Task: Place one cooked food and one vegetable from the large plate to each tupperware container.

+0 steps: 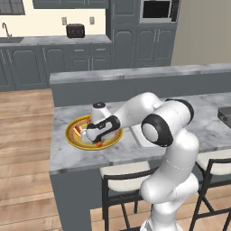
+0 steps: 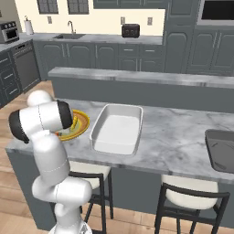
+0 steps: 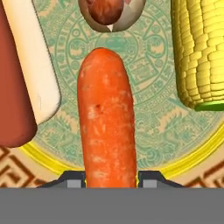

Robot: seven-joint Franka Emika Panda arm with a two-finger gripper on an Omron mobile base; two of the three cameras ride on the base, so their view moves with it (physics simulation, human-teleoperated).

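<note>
The large plate [image 1: 71,135] [image 2: 84,123] [image 3: 153,127] lies at the left end of the marble island. On it, in the hand view, are an orange carrot [image 3: 107,122], a yellow corn cob [image 3: 199,52], a hot dog in a pale bun [image 3: 17,87] and a brown piece in a pale shell [image 3: 109,13]. My gripper [image 3: 111,179] [image 1: 93,134] is down over the plate, its two tips pressed against the carrot's sides. The white tupperware container [image 2: 137,132] stands just right of the plate. The dark grey one [image 2: 221,151] sits far right.
A raised ledge [image 2: 137,77] runs along the island's far side. Two stools [image 2: 192,196] stand under the near edge. My arm's elbow [image 1: 158,128] hangs over the white container in the left base view.
</note>
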